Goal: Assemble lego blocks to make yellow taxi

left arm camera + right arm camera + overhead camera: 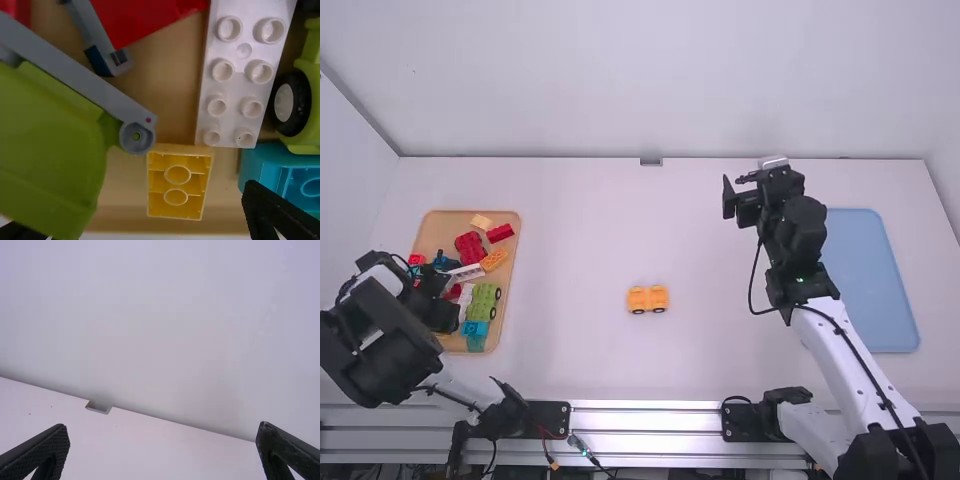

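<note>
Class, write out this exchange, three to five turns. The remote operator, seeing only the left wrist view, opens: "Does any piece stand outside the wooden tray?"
Observer: Yes, an orange wheeled piece stands on the table, between the two arms.
Operator: Is the right gripper holding anything?
Observer: No, the right gripper is open, its fingers wide apart with nothing between them.
Operator: What lies to the right of that gripper?
Observer: A blue tray, at the right side of the table.
</note>
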